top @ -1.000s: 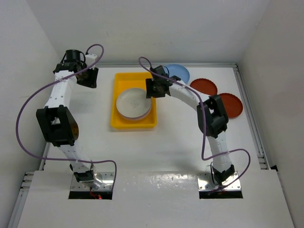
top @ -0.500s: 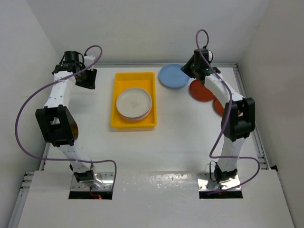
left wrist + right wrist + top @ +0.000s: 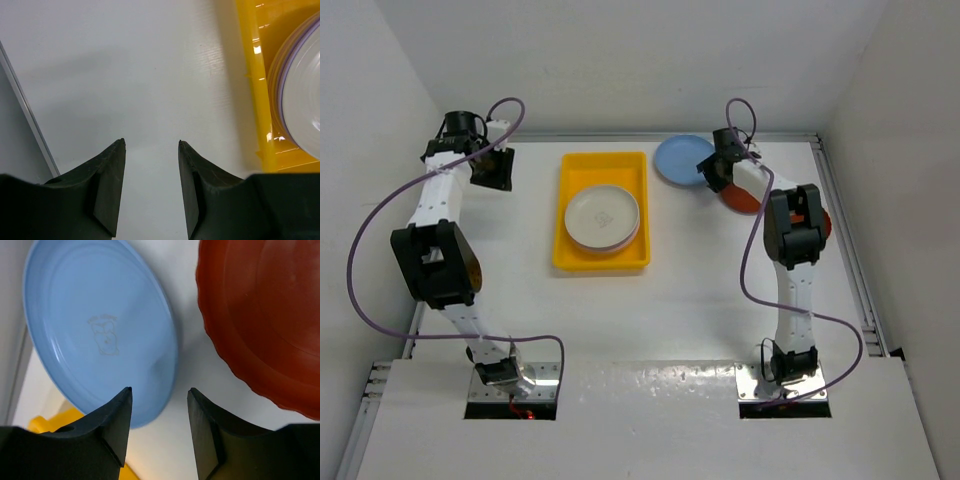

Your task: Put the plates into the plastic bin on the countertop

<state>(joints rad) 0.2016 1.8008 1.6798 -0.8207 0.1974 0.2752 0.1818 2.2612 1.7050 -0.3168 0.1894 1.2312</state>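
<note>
Light blue plate (image 3: pixel 100 335) lies beside a dark red plate (image 3: pixel 260 315), below the right end effector (image 3: pixel 160 390), fingers apart.

Both arms are built w/ white links & black joint housings: left arm (image 3: pixel 438 205), right arm (image 3: pixel 790 300). A purple cable (image 3: pixel 430 337) is looped along each. Bases are bolted to shiny metal plates (image 3: pixel 512 384). A bit of red wire (image 3: pixel 520 408) is seen at the left base. Left end effector (image 3: pixel 151 142) & right end effector (image 3: pixel 160 390) are fitted w/ dark, matte, wedge-shaped fingers (image 3: pixel 109 180).
</note>
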